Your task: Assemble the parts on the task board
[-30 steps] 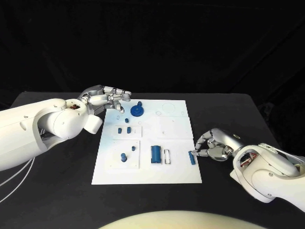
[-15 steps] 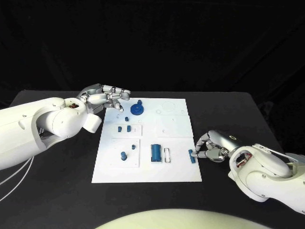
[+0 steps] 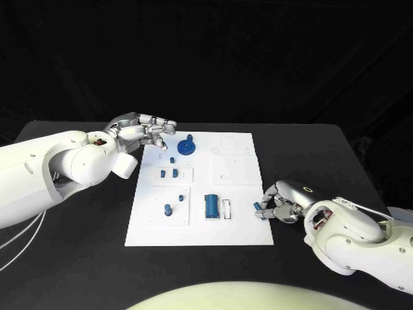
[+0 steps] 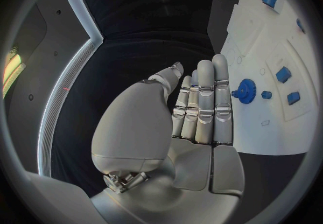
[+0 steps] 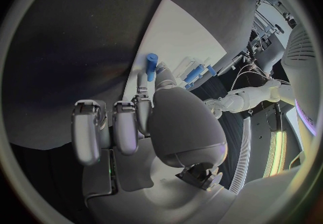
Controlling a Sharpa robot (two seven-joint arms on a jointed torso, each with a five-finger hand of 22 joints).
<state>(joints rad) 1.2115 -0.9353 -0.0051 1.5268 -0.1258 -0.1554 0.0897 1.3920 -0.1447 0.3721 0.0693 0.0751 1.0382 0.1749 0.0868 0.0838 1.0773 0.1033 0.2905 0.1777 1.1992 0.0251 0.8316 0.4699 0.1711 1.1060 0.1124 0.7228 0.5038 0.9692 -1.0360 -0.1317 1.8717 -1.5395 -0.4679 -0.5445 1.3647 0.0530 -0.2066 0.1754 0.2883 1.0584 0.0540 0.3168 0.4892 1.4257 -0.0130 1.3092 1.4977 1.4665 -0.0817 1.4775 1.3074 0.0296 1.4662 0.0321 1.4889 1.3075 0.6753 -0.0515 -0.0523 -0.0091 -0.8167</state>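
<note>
One blue part seemingly pinched by right hand

two glossy white arms with rounded, bulky shells are seen. each ends in a silver metallic hand, the left hand and right hand, built of segmented fingers. thin white cables are seen beside the left arm.

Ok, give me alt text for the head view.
The right hand pinches a small blue part at the white task board's right edge. The left hand hovers at its far left corner, near a blue gear.
</note>
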